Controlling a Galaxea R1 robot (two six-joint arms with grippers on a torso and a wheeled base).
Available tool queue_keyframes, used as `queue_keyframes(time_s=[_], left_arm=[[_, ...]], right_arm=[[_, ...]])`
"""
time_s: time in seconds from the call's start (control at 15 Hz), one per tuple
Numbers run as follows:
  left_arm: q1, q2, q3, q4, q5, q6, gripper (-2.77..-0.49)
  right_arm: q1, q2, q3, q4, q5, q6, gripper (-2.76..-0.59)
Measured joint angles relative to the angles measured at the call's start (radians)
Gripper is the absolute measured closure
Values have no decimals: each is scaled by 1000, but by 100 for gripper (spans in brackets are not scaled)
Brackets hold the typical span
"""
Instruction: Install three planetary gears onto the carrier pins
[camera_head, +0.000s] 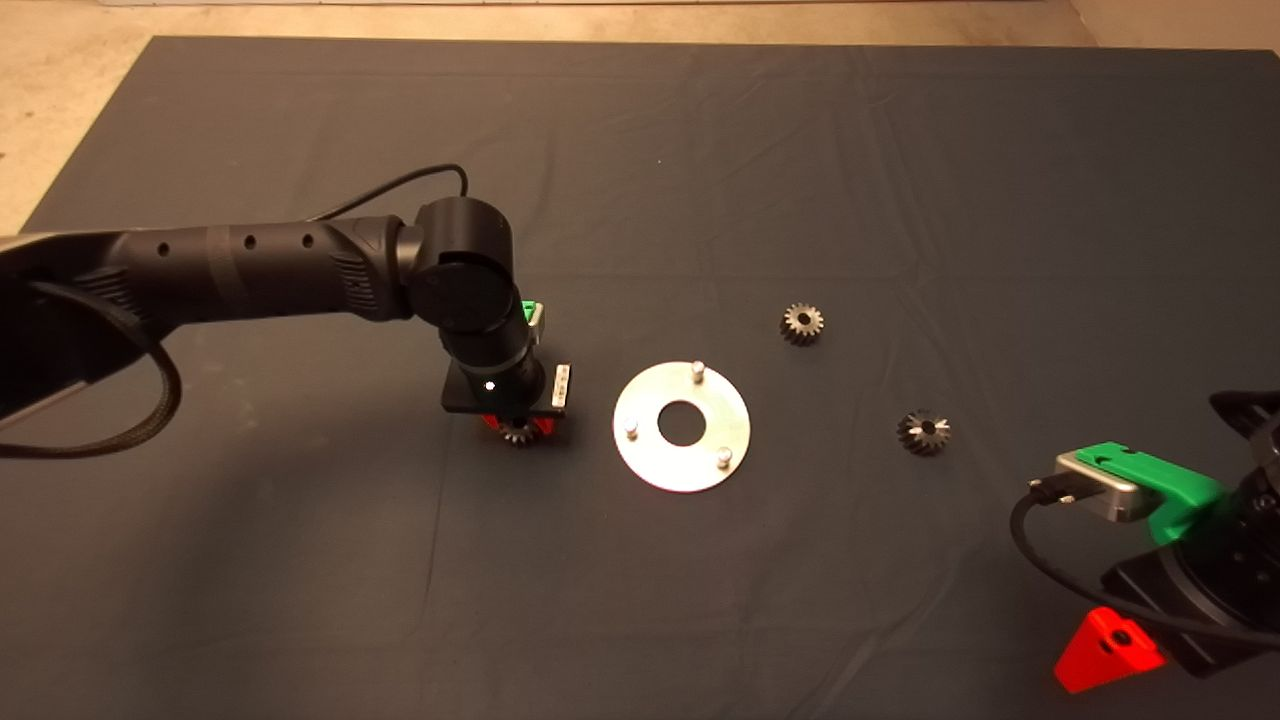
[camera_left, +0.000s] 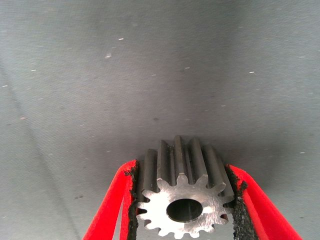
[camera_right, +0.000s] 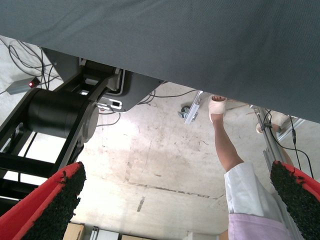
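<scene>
L black gripper w/ red fingers (camera_left: 182, 207) clamps a small toothed steel gear (camera_left: 185, 200) by its flanks, bore clear for a pin, just left of shiny round carrier disc (camera_head: 650, 455). R gripper (camera_right: 175, 200) parked lower right of disc, jaws wide.

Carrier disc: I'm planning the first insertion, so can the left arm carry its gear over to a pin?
Probably yes: the left gripper is shut on a gear beside the carrier disc, with bare mat between.
</scene>
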Motion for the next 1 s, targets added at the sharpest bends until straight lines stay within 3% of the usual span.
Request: queue_keyframes(time_s=[0.2, 0.33, 0.47, 0.67, 1.0], left_arm=[[-6, 1, 12, -6, 8, 0, -96], [-46, 13, 27, -37, 11, 0, -96], [-81, 48, 32, -41, 16, -4, -96], [-84, 94, 51, -57, 9, -27, -96], [-92, 155, 62, -62, 16, -85, -96]], right_arm=[[0, 0, 0, 0, 0, 0, -275], [0, 3, 0, 0, 0, 0, -275], [0, 5, 0, 0, 0, 0, -275], [0, 6, 0, 0, -1, 0, -275], [0, 14, 0, 0, 1, 0, -275]])
